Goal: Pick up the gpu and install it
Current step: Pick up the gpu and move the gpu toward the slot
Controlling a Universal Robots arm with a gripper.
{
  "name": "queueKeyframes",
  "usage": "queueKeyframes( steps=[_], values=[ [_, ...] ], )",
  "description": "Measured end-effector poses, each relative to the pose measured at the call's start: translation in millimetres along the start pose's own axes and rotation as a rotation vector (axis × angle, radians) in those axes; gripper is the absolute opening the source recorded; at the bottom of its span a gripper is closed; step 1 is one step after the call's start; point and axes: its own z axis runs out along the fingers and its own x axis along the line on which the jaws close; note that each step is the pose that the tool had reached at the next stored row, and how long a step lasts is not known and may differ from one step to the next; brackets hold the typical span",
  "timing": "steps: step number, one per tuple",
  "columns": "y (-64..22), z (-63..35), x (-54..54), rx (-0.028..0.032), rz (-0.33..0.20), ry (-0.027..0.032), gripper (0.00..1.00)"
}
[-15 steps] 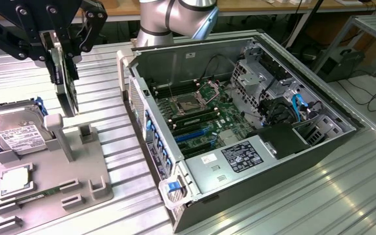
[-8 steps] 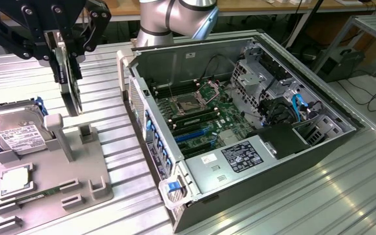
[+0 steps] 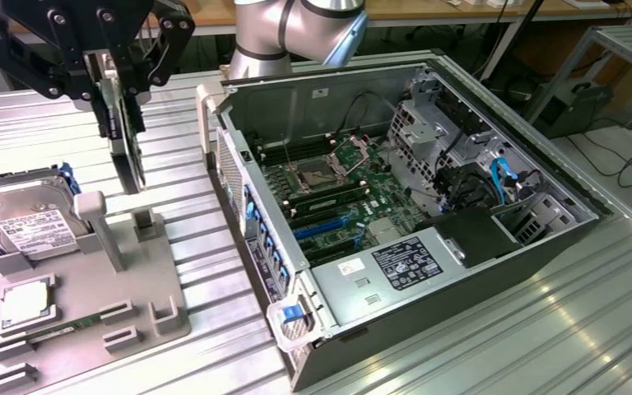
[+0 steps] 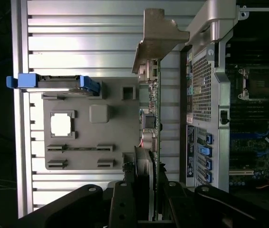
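Evidently the pincer is clamped on the upper edge of the gpu; the card hangs upright just below it, clear of the grey holder underneath; held on edge, probably to suit a slot in the open computer case alongside.

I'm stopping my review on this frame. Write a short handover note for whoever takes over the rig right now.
Gripper: shut on the gpu, which hangs edge-down from it.
Gpu: in the air over the gray holder tray, on the exterior view's left of the open computer case.
Done: gpu picked up, clear of the tray.
Left: gpu is not yet in the case, so not installed.
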Motion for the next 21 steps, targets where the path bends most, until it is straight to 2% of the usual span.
queueKeyframes(
  steps=[21],
  values=[
    [0.1,0.4,-17.9,0.0000,0.000,0.0000,0.27]
  ],
)
